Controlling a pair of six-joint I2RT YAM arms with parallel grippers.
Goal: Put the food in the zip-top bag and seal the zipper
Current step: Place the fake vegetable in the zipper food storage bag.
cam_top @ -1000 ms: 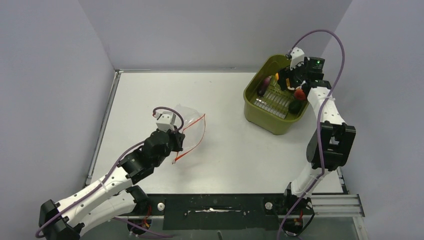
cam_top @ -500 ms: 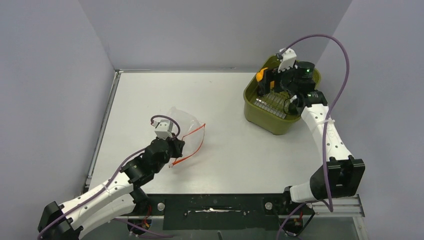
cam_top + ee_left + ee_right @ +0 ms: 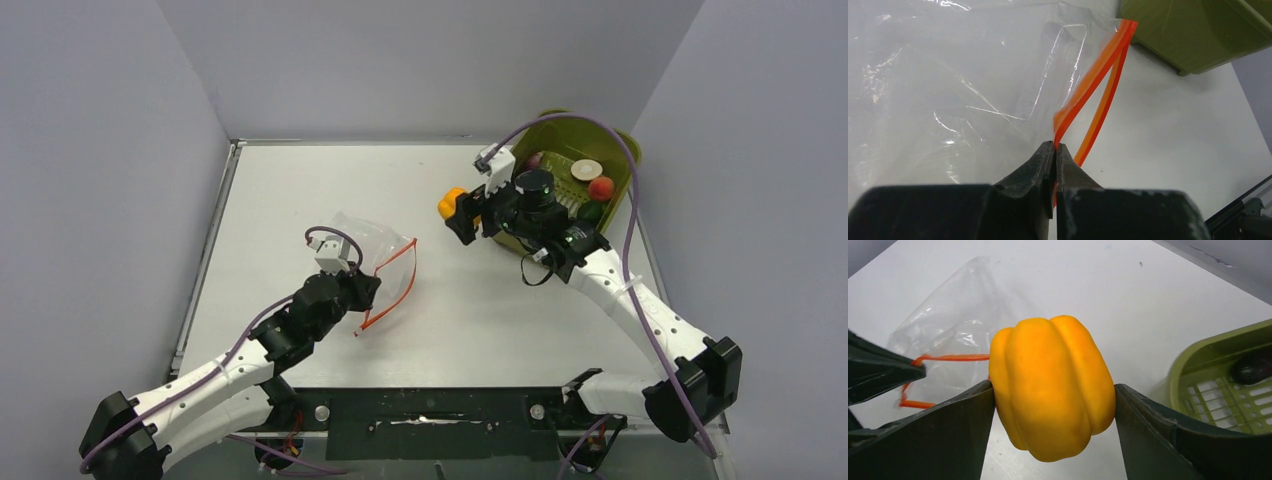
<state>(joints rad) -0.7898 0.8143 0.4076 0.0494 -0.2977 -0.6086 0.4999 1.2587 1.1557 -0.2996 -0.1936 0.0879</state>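
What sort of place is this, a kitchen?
Likely a robot test bench, not a kitchen: two arms bolted to a white table, plain grey walls around it, and a toy bell pepper in the right claw.

The pale tabletop (image 3: pixel 330 190) carries a clear bag (image 3: pixel 378 240) left of centre and a green basket (image 3: pixel 627 155) at its far right corner.

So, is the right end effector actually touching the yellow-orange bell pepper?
Touching. The right wrist view shows the right end effector with its fingers pressed flush against both sides of the bell pepper, no gap.
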